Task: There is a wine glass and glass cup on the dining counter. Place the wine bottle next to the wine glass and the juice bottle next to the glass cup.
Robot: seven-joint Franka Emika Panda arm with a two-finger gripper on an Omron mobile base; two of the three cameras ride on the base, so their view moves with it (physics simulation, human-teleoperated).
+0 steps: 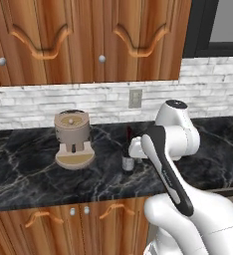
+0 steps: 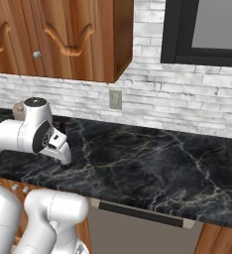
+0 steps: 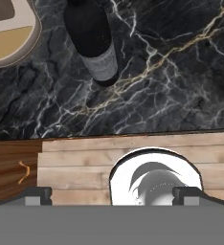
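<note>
The wine bottle [image 3: 92,43], slim and dark with a pale label, stands on a narrow black marble worktop [image 1: 29,169]. In the left base view the wine bottle [image 1: 128,154] shows partly behind my hand, its dark red neck rising above it. My gripper [image 3: 113,194] hangs over the worktop's front edge, short of the bottle, with its jaws wide open and nothing between them. The same gripper [image 1: 135,152] sits just right of the bottle in the left base view. The wine glass, glass cup, juice bottle and dining counter are out of view.
A beige coffee machine [image 1: 73,139] stands on the worktop left of the bottle, its base [image 3: 8,33] close to it. Wooden wall cupboards [image 1: 83,40] hang above and a brick backsplash with an outlet [image 1: 135,98] lies behind. To the right stretches bare worktop [image 2: 152,158].
</note>
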